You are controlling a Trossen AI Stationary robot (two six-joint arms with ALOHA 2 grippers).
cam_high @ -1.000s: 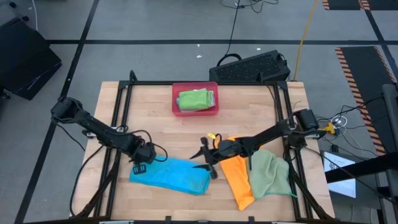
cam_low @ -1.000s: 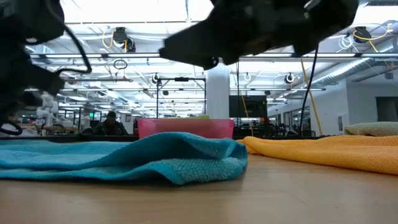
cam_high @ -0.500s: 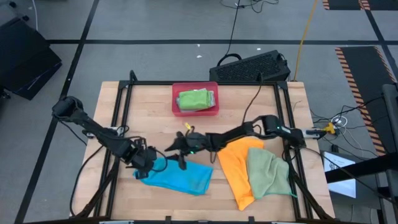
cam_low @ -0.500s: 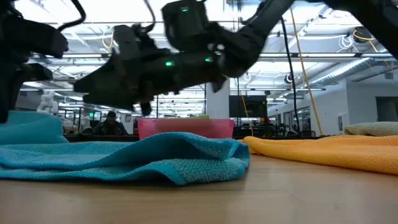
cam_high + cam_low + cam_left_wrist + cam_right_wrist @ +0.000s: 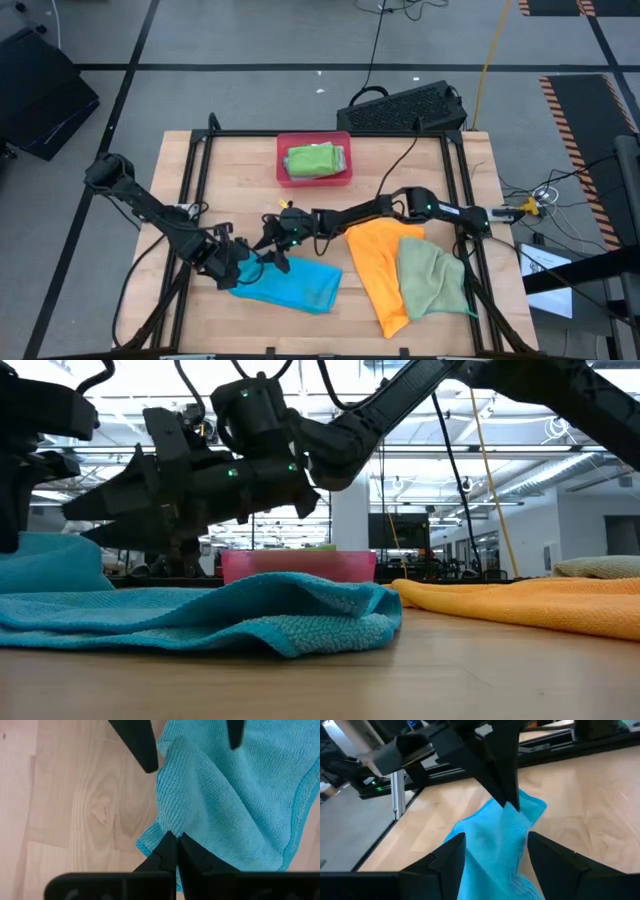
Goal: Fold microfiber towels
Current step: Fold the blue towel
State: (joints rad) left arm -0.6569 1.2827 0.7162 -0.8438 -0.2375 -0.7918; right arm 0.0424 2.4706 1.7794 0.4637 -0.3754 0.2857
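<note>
Blue towel (image 5: 290,282) corner clamped in left hand (image 5: 243,272); right hand (image 5: 272,243) spread above it.

Four towels show: one blue (image 5: 290,283), one orange (image 5: 378,268), two green (image 5: 433,279) (image 5: 314,160); one pink tray (image 5: 283,169).

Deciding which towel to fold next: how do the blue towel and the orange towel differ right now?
The blue towel is pinched at one corner by the shut left gripper; the orange towel is untouched. The open right gripper hovers at the blue one. A green towel overlaps the orange one; nothing overlaps the blue. Both lie on the table.
</note>
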